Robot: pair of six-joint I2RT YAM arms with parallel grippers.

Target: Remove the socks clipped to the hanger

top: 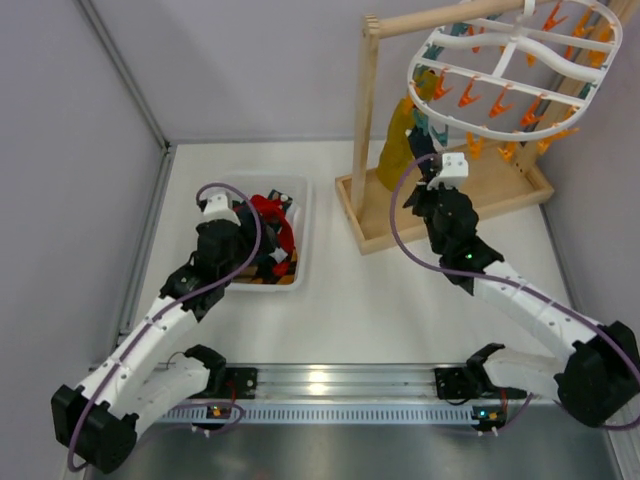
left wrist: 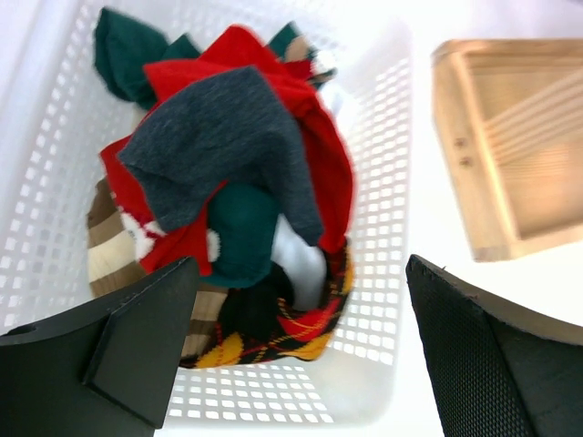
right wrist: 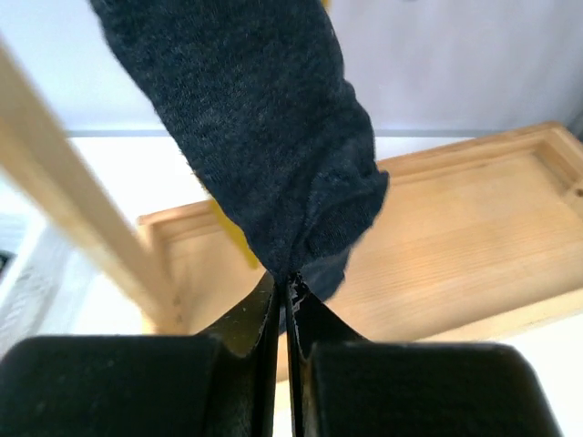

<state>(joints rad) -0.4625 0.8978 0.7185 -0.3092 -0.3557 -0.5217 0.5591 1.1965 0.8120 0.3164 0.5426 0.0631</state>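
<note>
The white oval hanger (top: 513, 42) hangs from the wooden stand at the back right, its rim lined with orange clothespins (top: 469, 95). A mustard-yellow sock (top: 397, 150) and a dark grey sock (top: 428, 128) hang below its left side. My right gripper (right wrist: 285, 278) is shut on the lower end of the dark sock (right wrist: 264, 118), which hangs down from above; in the top view the gripper (top: 434, 180) sits just under the socks. My left gripper (left wrist: 301, 273) is open and empty above the white basket (left wrist: 273, 401).
The basket (top: 303, 230) at centre left holds several loose socks: red (left wrist: 310, 100), grey (left wrist: 228, 137), teal, striped and plaid. The wooden stand's post (top: 365, 130) and tray base (top: 500, 185) stand right of the basket; the tray (right wrist: 455, 228) lies under my right gripper. Walls close the left and back.
</note>
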